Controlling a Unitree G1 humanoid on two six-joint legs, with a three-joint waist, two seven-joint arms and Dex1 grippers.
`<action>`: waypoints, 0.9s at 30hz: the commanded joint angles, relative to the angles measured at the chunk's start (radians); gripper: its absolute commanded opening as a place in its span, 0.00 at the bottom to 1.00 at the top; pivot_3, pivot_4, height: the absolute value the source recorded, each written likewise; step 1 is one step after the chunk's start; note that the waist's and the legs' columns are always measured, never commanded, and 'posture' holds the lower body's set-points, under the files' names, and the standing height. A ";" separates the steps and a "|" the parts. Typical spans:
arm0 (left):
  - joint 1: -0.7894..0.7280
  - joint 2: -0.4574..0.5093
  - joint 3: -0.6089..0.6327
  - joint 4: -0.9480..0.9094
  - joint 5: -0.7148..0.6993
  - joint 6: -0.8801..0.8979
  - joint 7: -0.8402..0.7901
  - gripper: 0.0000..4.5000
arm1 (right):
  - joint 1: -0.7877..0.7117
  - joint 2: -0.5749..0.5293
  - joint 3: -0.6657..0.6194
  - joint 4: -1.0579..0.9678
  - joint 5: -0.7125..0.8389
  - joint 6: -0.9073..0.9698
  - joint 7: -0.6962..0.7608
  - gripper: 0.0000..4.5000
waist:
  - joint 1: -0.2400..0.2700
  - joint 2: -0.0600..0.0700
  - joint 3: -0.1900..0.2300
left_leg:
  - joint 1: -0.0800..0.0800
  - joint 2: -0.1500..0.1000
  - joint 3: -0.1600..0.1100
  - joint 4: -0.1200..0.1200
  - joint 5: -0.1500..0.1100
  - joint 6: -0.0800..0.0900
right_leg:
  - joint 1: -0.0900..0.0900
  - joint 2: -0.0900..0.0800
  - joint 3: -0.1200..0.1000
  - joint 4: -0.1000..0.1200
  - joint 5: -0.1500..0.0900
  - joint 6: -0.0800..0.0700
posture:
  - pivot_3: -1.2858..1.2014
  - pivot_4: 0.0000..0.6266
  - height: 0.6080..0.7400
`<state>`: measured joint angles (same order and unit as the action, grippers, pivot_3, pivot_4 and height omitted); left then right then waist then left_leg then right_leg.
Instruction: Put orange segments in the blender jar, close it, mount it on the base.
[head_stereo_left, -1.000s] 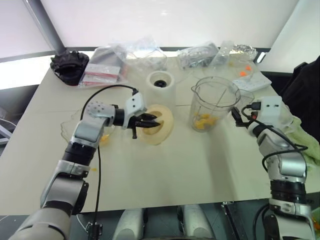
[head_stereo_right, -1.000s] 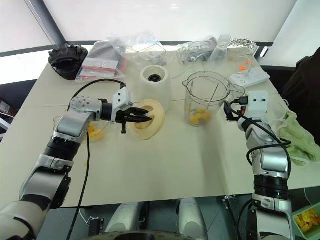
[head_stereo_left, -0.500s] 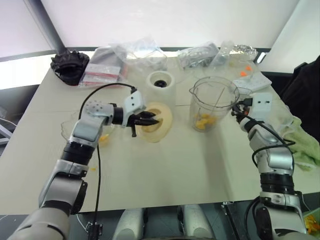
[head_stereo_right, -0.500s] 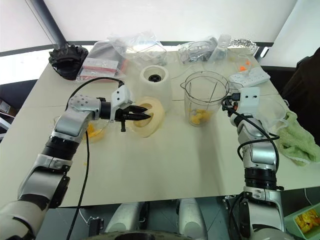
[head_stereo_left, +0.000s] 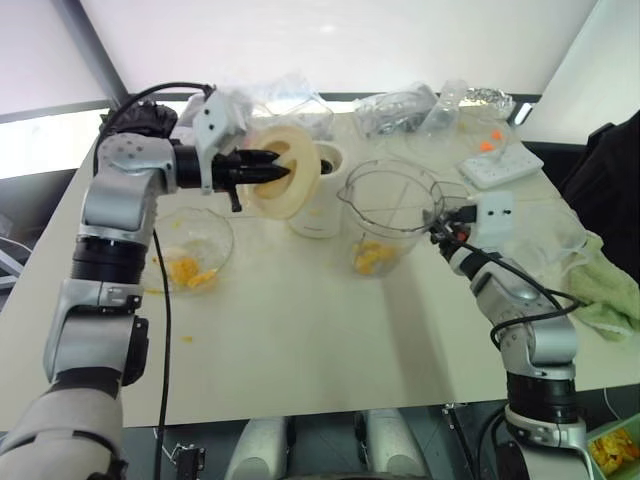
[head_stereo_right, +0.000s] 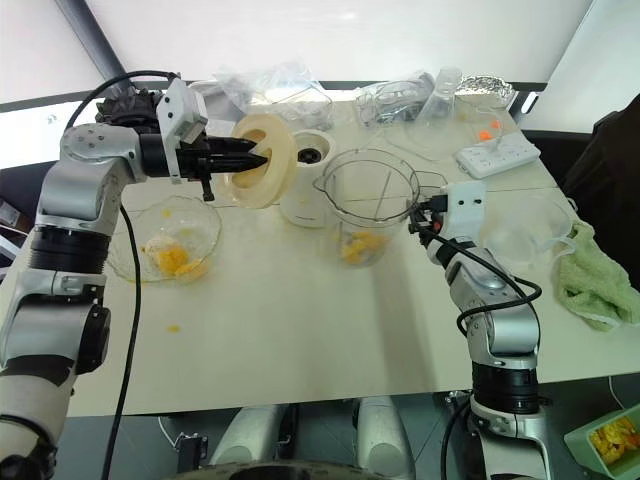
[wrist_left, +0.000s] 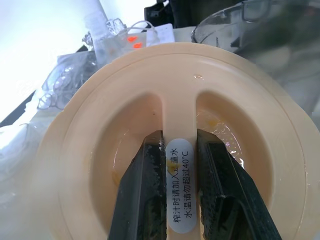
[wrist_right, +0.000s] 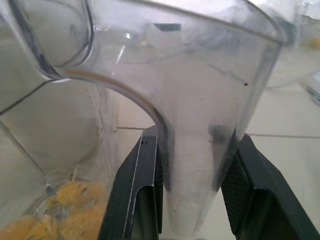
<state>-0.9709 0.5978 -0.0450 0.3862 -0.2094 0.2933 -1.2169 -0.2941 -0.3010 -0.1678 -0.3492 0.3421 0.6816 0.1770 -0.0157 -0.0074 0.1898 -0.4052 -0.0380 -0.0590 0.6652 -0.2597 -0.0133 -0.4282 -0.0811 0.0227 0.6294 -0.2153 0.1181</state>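
My left gripper (head_stereo_left: 280, 172) is shut on the centre rib of a flat cream-yellow lid (head_stereo_left: 290, 185) and holds it on edge in the air, above the table's left half. In the left wrist view its fingers (wrist_left: 145, 190) pinch that rib. Behind the lid stands the cream-white base (head_stereo_left: 322, 210). The clear blender jar (head_stereo_left: 390, 200) stands upright to the right of the base, with orange segments (head_stereo_left: 370, 258) at its bottom. My right gripper (head_stereo_left: 440, 232) is shut on the jar's side handle (wrist_right: 195, 165).
A wavy clear glass dish (head_stereo_left: 215, 225) with orange pieces sits at the left. Plastic bags (head_stereo_left: 270, 105) and a black bundle (head_stereo_left: 140, 120) line the back edge. A white power strip (head_stereo_left: 497, 165) and a green cloth (head_stereo_left: 605, 295) lie at the right.
The left gripper lifted the lid further up and to the left. The right gripper closed on the jar's handle and moved left, and the jar shifted left with it.
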 joint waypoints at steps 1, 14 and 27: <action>-0.061 0.006 0.017 -0.002 -0.017 -0.027 -0.004 0.06 | 0.004 0.028 0.030 -0.116 0.028 0.029 -0.011 0.21 | 0.000 0.000 0.000 | 0.000 0.000 0.000 0.000 0.000 0.000 | 0.000 0.000 0.000 0.000 0.000 0.000 | 0.52 0.24 1.00; -0.137 -0.031 0.005 0.014 -0.042 -0.022 -0.044 0.06 | 0.059 0.058 0.158 -0.106 -0.056 0.019 -0.028 0.21 | -0.002 0.000 0.000 | 0.000 0.000 0.000 0.000 0.000 0.000 | 0.000 0.000 0.000 0.000 0.000 0.000 | 0.52 0.24 1.00; -0.156 -0.117 -0.091 -0.132 -0.092 0.147 -0.126 0.06 | 0.096 0.016 0.227 -0.064 -0.197 -0.070 -0.024 0.21 | -0.003 0.000 0.000 | 0.000 0.000 0.000 0.001 0.000 0.000 | 0.000 0.000 0.000 0.000 0.000 0.000 | 0.52 0.24 1.00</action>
<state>-1.0946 0.4769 -0.1408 0.2998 -0.2738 0.4206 -1.3308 -0.2025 -0.2830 0.0677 -0.4073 0.1755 0.6271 0.1636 -0.0189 -0.0078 0.1898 -0.4053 -0.0383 -0.0587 0.6657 -0.2596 -0.0133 -0.4281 -0.0808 0.0227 0.6295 -0.2154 0.1181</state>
